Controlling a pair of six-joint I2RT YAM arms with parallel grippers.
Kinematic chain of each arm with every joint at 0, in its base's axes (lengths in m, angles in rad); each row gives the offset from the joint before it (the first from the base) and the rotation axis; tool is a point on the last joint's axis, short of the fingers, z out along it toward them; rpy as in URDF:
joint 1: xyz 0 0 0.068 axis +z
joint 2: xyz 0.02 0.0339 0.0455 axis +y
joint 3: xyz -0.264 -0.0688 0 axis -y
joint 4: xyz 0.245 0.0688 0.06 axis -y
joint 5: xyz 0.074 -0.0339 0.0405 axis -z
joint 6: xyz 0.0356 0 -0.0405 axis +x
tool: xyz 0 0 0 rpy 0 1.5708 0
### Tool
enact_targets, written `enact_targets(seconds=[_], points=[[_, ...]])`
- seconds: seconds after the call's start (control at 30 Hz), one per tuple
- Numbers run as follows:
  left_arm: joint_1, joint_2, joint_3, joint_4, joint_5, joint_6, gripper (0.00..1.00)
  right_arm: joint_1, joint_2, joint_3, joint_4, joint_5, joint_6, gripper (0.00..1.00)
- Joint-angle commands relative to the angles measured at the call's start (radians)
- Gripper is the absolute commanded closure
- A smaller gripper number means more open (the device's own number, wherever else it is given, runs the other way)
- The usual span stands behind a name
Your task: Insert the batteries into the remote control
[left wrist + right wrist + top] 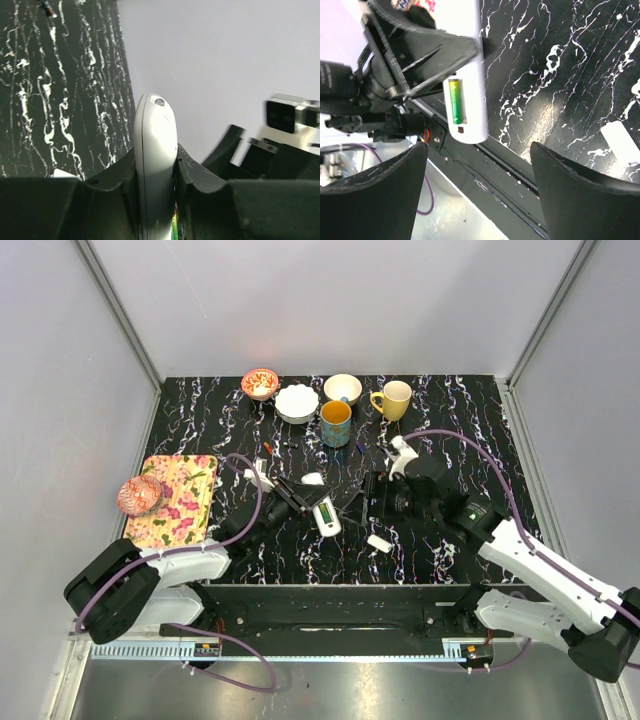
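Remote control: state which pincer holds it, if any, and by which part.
The left pincer is shut on the remote control, clamping its front and back faces around mid-length; both ends stick out. The right pincer stands open, holding nothing.

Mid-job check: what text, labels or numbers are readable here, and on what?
None can be read.
White print on the left arm housing: blurred.
Wrap of the battery in the remote control: green-yellow, no legible print.
Small stickers on the front rail: too small.

Centre frame: left pincer [303, 502] holds the remote control [327, 517]; right pincer [368, 499] faces it, near, over the marbled worktop [200, 420].
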Motion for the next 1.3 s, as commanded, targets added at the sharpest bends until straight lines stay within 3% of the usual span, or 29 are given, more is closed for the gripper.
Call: enact_targets(seconds=[0.0,0.23,0.47,0.73,0.93,1.27], points=[[0.028,0.004,-0.013,0.26,0.096,-0.041,1.0,-0.107,-0.026,-0.138,0.267,-0.194,0.174,0.11],[0.031,0.033,-0.025,0.359,0.187,-0.061,1.0,-0.152,0.049,-0.253,0.617,-0.437,0.319,0.09],[0.031,0.039,-0.005,0.34,0.205,-0.052,1.0,-0.153,0.062,-0.312,0.819,-0.489,0.401,0.09],[0.031,0.05,0.025,0.349,0.234,-0.07,1.0,-0.152,0.166,-0.307,0.875,-0.628,0.379,0.29],[0.033,0.037,0.028,0.345,0.228,-0.072,1.0,-0.152,0.201,-0.293,0.857,-0.673,0.347,0.35],[0.031,0.036,0.025,0.357,0.231,-0.073,1.0,-0.155,0.213,-0.306,0.893,-0.742,0.356,0.76]])
